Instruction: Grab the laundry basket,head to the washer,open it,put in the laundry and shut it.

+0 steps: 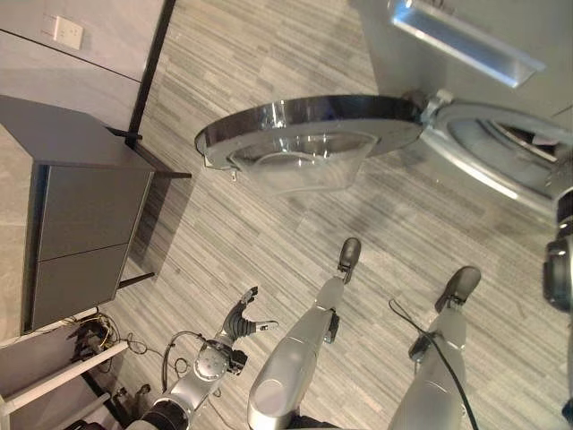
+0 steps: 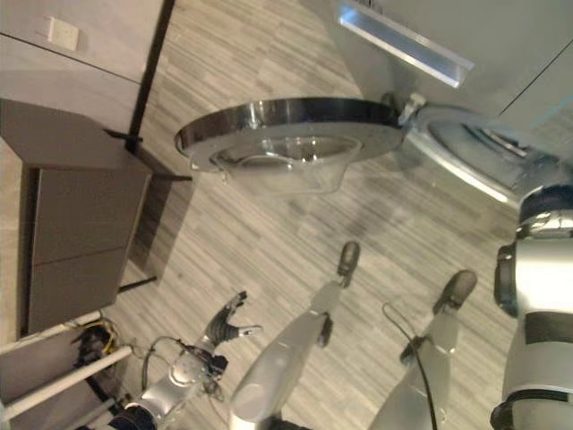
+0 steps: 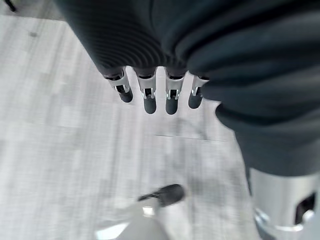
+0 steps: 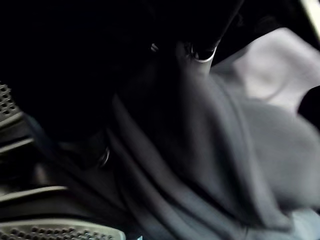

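Hanging wide, washer door (image 1: 309,130); left hand (image 1: 242,321) fingers relaxed.

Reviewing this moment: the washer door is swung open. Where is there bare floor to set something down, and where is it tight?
Bare floor lies between the grey cabinet and the open washer door, and up past the door's rim. The left hand hangs with relaxed fingers. It is crowded at the washer opening, where the right arm reaches in among grey laundry.

Washer (image 1: 501,98): far right
Door (image 1: 309,125): swung open, left of drum opening (image 1: 510,157)
Cabinet (image 1: 81,215): far left by wall
Laundry (image 4: 240,150): inside drum
Left hand (image 1: 240,321): low, over floor
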You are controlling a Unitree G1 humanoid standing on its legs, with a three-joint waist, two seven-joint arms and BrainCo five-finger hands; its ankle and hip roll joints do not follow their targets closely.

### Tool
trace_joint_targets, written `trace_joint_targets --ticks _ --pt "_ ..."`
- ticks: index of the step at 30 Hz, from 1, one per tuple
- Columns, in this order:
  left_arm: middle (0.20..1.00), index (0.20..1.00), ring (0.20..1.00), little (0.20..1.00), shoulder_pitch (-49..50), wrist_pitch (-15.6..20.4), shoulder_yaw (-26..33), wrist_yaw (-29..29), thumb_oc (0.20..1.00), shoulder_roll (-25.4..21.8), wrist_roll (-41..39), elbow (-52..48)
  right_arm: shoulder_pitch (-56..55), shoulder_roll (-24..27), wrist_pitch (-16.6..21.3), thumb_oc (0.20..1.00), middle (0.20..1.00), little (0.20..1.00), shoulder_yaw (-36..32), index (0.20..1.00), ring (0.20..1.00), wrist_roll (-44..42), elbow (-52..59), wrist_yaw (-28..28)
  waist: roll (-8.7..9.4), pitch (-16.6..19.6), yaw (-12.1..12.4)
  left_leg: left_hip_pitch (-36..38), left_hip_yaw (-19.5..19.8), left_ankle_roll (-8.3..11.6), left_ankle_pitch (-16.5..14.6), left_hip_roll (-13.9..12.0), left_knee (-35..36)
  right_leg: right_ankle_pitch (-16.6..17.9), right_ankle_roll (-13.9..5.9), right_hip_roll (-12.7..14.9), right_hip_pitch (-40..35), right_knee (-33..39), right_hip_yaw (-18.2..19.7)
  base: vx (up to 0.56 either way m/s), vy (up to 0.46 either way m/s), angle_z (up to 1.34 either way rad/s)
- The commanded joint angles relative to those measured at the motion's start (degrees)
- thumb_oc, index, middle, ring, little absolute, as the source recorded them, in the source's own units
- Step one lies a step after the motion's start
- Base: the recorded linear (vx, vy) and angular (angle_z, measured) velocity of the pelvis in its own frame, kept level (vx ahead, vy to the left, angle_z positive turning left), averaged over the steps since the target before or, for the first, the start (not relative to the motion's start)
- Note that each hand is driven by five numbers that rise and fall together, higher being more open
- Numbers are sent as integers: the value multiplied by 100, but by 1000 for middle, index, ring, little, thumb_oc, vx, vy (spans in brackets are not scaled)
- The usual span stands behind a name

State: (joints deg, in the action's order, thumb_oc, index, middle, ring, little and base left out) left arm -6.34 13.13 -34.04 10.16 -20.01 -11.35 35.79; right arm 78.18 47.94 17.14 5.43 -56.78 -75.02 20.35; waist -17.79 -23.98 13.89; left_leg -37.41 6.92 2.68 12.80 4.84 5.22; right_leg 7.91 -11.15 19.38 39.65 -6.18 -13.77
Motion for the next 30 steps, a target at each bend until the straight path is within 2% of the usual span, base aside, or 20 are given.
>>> trace_joint_targets --ticks 1,6,10,12,13,14,15,17,18,19,20,21,23,24,26,27,28,29,30 --pt "1000 1000 1000 1000 -84 4 -352 20 1000 58 -120 14 396 545 368 1000 1000 1000 105 1000 1000 -510 645 -24 -194 99 17 347 -50 352 -571 -505 -22 -1348 211 -181 112 -1278 135 3 -25 4" --pt "1000 1000 1000 1000 -78 19 -230 101 1000 122 -2 1 -510 -86 833 1000 1000 1000 -631 1000 1000 -1206 1400 -467 -248 -26 -68 417 -33 354 -583 -489 -22 -1375 214 -218 31 -1236 171 -7 -6 -4" --pt "1000 1000 1000 1000 -118 32 -174 142 1000 186 130 -10 -895 -823 1386 1000 1000 1000 -1481 1000 1000 -2754 1917 -1288 -370 -158 -104 504 -45 345 -591 -447 -22 -1397 194 -225 -31 -1220 227 -15 -2 -5" --pt "1000 1000 1000 1000 -145 41 -156 164 1000 170 170 8 -972 -1077 1524 1000 1000 1000 -1644 1000 1000 -3222 2066 -1616 -370 -186 -96 555 -58 341 -590 -434 -22 -1393 186 -215 -68 -1222 244 -48 16 -2" --pt "1000 1000 1000 1000 -160 33 -141 179 1000 182 193 24 -1051 -1247 1561 1000 1000 1000 -1664 1000 1000 -3336 2222 -1726 -380 -244 -98 519 -66 325 -503 -439 -31 -1260 214 -217 -29 -1216 200 0 0 0" --pt "1000 1000 1000 1000 -159 32 -129 181 1000 182 195 30 -1075 -1273 1575 1000 1000 1000 -1665 1000 1000 -3348 2252 -1740 -359 -212 -115 564 -68 336 -570 -439 -22 -1350 187 -227 -88 -1194 247 0 0 0" --pt "1000 1000 1000 1000 -165 23 -108 189 1000 200 222 58 -1191 -1487 1624 1000 1000 1000 -1679 1000 1000 -3405 2463 -1834 -335 -231 -140 614 -73 334 -593 -441 -22 -1375 190 -233 -146 -1179 246 58 -29 1" --pt "1000 1000 1000 1000 -191 0 -18 230 1000 273 283 104 -1729 -2325 1723 1000 1000 1000 -1639 1000 1000 -3576 3226 -2277 -271 -369 -204 619 -90 302 -491 -472 -37 -1185 242 -284 -183 -1100 172 -107 -10 0" --pt "1000 1000 1000 1000 -182 -11 16 239 1000 292 289 115 -1914 -2578 1728 1000 1000 1000 -1594 1000 1000 -3588 3382 -2348 -229 -396 -235 653 -102 298 -506 -485 -41 -1183 246 -298 -229 -1078 162 -102 -24 0" --pt "1000 1000 1000 1000 -191 -33 55 247 1000 327 293 158 -2127 -2847 1675 1000 1000 1000 -1550 1000 1000 -3575 3435 -2396 -181 -432 -277 677 -107 295 -510 -503 -47 -1166 252 -316 -275 -1053 154 0 0 0" --pt "1000 1000 1000 1000 -170 -29 69 247 1000 320 295 164 -2163 -2887 1684 1000 1000 1000 -1543 1000 1000 -3566 3471 -2393 -170 -437 -298 696 -106 296 -511 -503 -46 -1162 253 -318 -301 -1040 151 -36 -27 -1" --pt "1000 1000 1000 1000 -194 -39 139 278 1000 362 303 188 -2565 -3250 1519 1000 1000 1000 -1299 1000 1000 -3361 3464 -2418 -56 -476 -358 725 -140 285 -503 -531 -62 -1105 277 -365 -375 -971 147 -42 -16 -4" --pt "1000 1000 1000 1000 -174 -53 268 289 1000 395 268 205 -3163 -3638 1305 1000 1000 1000 -1110 1000 1000 -3064 3426 -2332 88 -503 -462 784 -175 276 -538 -554 -112 -1049 291 -407 -511 -867 124 -42 -11 -8" --pt "1000 1000 1000 1000 -152 -51 275 288 1000 391 269 204 -3191 -3660 1307 1000 1000 1000 -1100 1000 1000 -3048 3451 -2319 95 -498 -474 792 -175 275 -544 -553 -119 -1044 291 -409 -530 -851 122 -22 -4 -10" --pt "1000 1000 1000 1000 -149 -62 426 295 1000 387 237 203 -3746 -3887 1050 1000 1000 1000 -927 1000 1000 -2774 3293 -2276 242 -515 -567 808 -200 265 -601 -576 -236 -986 305 -432 -635 -764 106 -54 0 -5" --pt "1000 1000 1000 1000 -122 -55 666 355 1000 385 163 253 -4549 -4095 734 1000 1000 1000 -705 1000 1000 -2269 2992 -2129 532 -513 -746 853 -225 233 -760 -602 -529 -871 315 -460 -887 -588 107 -89 17 -2" --pt "1000 1000 1000 1000 -110 -53 752 373 1000 382 145 252 -4813 -4136 635 1000 1000 1000 -574 1000 1000 -2045 2937 -2085 628 -508 -803 874 -245 217 -831 -606 -645 -844 323 -466 -996 -532 119 -69 19 -5" --pt "1000 1000 1000 1000 -97 -53 758 372 1000 381 146 249 -4828 -4145 636 1000 1000 1000 -564 1000 1000 -2035 2951 -2074 631 -511 -812 879 -246 215 -841 -604 -659 -841 322 -465 -1013 -521 118 0 0 0" --pt "1000 1000 1000 1000 -67 -60 859 390 1000 384 121 280 -5141 -4176 502 1000 1000 1000 -425 1000 1000 -1821 2935 -2049 750 -500 -886 907 -279 193 -923 -612 -812 -794 319 -470 -1130 -460 137 -27 80 -7"
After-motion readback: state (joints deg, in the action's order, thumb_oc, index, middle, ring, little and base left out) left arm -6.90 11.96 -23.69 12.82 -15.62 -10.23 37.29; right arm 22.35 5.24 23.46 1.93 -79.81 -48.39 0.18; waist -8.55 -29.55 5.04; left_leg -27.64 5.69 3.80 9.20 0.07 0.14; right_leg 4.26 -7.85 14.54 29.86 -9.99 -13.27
